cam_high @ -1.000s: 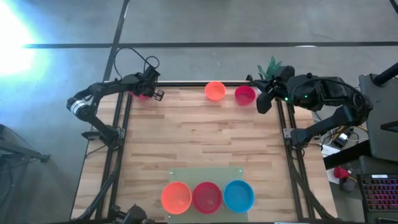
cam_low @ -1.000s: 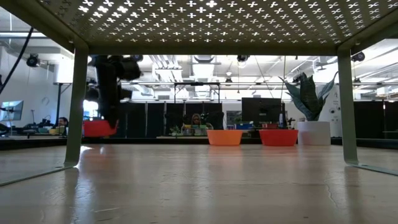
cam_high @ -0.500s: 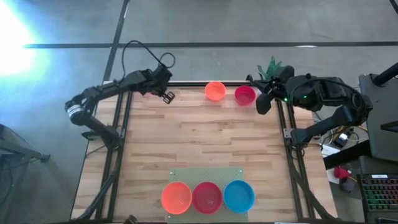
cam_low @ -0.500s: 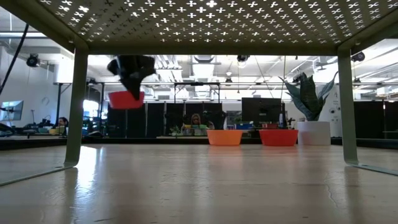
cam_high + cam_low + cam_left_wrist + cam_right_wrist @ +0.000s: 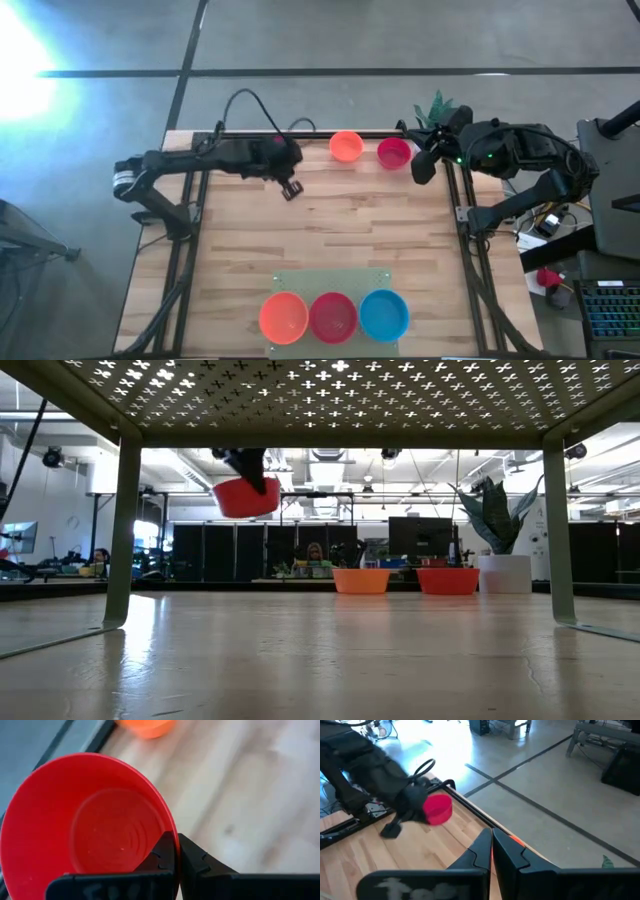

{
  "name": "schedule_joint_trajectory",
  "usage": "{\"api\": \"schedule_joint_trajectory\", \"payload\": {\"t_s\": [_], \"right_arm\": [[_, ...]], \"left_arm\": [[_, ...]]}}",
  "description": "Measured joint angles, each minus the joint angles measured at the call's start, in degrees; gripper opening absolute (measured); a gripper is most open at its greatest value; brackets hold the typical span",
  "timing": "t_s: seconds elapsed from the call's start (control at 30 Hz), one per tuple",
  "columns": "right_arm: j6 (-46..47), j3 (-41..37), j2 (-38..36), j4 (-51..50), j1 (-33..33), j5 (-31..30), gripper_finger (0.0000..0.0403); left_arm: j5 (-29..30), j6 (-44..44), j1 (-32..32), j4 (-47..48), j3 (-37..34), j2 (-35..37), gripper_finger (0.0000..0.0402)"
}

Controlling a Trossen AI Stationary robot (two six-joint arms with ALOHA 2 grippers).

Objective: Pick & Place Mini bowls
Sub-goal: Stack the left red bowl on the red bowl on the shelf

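Note:
My left gripper [image 5: 282, 158] is shut on a red mini bowl [image 5: 90, 825] and holds it high over the far left part of the table; the low view shows that bowl [image 5: 246, 497] in the air. From above, the arm hides most of it. An orange bowl [image 5: 346, 146] and a red bowl [image 5: 393, 152] stand on their bases at the far edge. An orange [image 5: 284, 316], a red [image 5: 333, 316] and a blue bowl [image 5: 384, 313] stand in a row on a greenish plate [image 5: 330, 278] near the front. My right gripper [image 5: 423, 165] waits shut at the far right corner. My left gripper pinches the red bowl's rim [image 5: 173, 834] between its two fingers, one finger inside the bowl and one outside. The fingers come slanting down from above. The bowl hangs below them, lifted clear of the table, open side up and a little tilted.
A small white pot with a green plant [image 5: 437, 105] stands at the far right corner, behind my right gripper. Dark metal rails [image 5: 195, 200] run along the table's left, right and far edges. Bare wood [image 5: 330, 220] lies between the far bowls and the greenish plate.
My left gripper has swung from the far left corner toward the table's right and has risen, carrying the red bowl with it. The bowl now hangs much higher above the table and nearer the orange bowl at the far edge.

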State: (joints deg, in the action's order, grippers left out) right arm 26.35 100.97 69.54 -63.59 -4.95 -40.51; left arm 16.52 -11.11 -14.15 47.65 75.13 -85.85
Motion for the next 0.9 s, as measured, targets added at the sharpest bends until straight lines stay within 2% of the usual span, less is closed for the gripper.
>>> {"api": "schedule_joint_trajectory", "payload": {"t_s": [0.27, 0.47, 0.8, 0.9], "right_arm": [[-0.2, 0.0, 0.0, 0.0, 0.0, 0.1, 0.0013], [-1.6, 0.0, 0.0, 0.0, 0.0, 0.7, 0.0013], [-3.9, 0.0, 0.0, 0.0, 0.0, 0.7, 0.0013], [-3.9, 0.0, 0.0, 0.0, 0.0, 3.2, 0.0013]], "left_arm": [[-1.1, 0.6, 9.4, 4.1, 7.4, -1.8, 0.0], [-1.0, 6.7, 17.5, 6.4, 14.4, -3.6, 0.0], [-1.2, 9.9, 30.0, 15.7, 27.8, -10.8, 0.0], [-1.6, 11.1, 33.1, 18.4, 31.7, -13.2, 0.0]]}}
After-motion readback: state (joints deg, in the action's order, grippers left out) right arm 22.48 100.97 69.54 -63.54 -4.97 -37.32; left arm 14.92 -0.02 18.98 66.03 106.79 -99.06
